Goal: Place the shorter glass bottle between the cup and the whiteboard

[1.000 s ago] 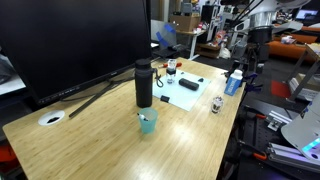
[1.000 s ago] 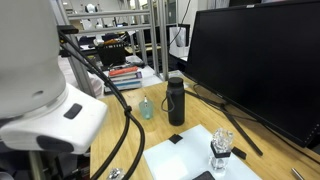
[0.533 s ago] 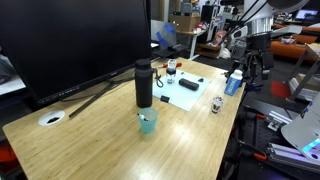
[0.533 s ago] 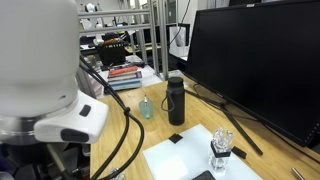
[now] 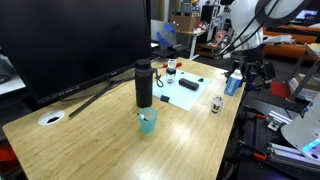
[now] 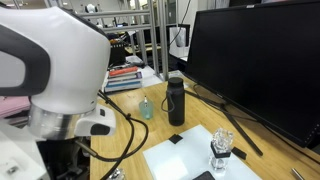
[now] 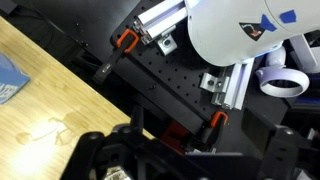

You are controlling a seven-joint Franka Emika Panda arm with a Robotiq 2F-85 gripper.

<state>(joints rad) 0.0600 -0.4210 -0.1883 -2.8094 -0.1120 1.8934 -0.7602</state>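
Well apart from the shorter glass bottle (image 5: 217, 103), the claw (image 5: 254, 75), released, fingers wide.

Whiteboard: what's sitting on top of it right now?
A black eraser lies on the whiteboard, and a small bottle stands at one edge. Anything under the eraser is covered.
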